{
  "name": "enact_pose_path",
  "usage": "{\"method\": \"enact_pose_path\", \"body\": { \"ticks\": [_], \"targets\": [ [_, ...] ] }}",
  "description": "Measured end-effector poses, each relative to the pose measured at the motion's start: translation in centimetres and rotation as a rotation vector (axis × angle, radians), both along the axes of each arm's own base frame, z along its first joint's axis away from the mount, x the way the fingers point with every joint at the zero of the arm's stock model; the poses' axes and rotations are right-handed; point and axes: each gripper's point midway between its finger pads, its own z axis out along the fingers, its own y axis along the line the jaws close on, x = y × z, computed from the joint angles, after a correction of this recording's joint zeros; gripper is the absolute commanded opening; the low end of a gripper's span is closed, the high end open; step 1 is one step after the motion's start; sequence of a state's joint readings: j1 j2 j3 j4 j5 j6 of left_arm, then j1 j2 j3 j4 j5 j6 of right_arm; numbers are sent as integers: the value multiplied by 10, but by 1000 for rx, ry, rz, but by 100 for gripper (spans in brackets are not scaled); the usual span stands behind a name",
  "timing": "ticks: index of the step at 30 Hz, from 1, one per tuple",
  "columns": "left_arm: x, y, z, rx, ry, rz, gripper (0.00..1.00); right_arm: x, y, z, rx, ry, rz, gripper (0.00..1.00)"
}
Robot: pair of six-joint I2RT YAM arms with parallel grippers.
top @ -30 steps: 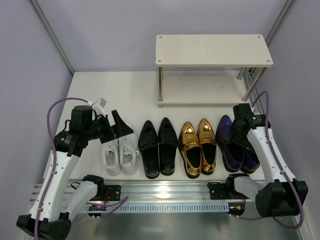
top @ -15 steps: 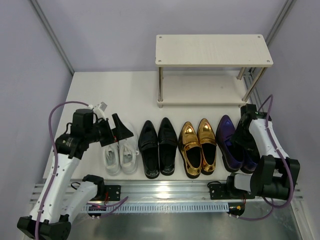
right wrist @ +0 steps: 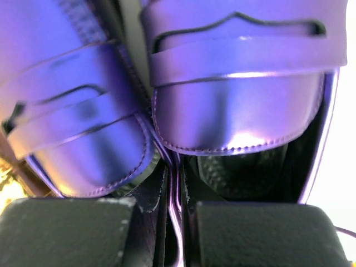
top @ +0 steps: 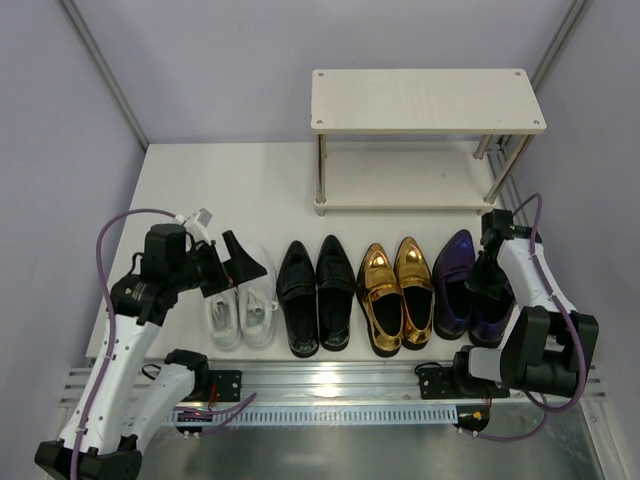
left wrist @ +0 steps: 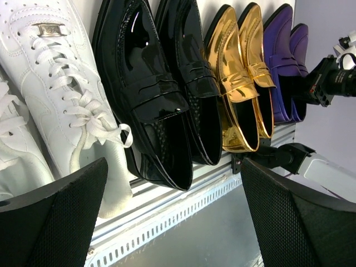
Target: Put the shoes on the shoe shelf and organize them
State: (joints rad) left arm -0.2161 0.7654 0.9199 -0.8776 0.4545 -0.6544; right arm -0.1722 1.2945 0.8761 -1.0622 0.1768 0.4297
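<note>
Purple loafers (right wrist: 239, 105), table (top: 200, 180) near right corner: right gripper (right wrist: 177, 214) pinched tight on their adjoining inner walls. Left gripper (left wrist: 175, 217), over white sneakers (left wrist: 61, 100): spread wide, empty.

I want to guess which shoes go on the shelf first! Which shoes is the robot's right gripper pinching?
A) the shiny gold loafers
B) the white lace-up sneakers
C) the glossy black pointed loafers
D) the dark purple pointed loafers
D: in the right wrist view, the right gripper is shut on the inner edges of the dark purple pointed loafers, where the two shoes meet.
</note>
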Motion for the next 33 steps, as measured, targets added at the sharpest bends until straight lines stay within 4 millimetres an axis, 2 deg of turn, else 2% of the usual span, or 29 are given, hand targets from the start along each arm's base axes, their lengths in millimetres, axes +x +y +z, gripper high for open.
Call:
{"method": "enact_pose_path", "body": {
  "ticks": [4, 9, 12, 18, 23, 26, 33],
  "targets": [
    [-3, 0, -1, -12, -2, 13, 100, -4, 11, 10, 46, -66, 9, 4],
    [-3, -1, -4, -31, 4, 29, 100, -9, 14, 43, 41, -161, 27, 4],
    [-1, -1, -5, -42, 10, 38, 100, -5, 12, 62, 24, -204, 52, 4],
    [1, -2, -2, -56, 1, 48, 100, 2, 17, 73, 48, -240, 126, 4],
    [0, -1, 2, -63, -12, 62, 100, 7, 31, 86, 86, -283, 222, 4],
    [0, 0, 3, -63, -18, 69, 100, 10, 43, 101, 106, -338, 296, 4],
    [2, -1, 2, -60, -8, 70, 100, 16, 77, 124, 232, -452, 449, 4]
  ]
}}
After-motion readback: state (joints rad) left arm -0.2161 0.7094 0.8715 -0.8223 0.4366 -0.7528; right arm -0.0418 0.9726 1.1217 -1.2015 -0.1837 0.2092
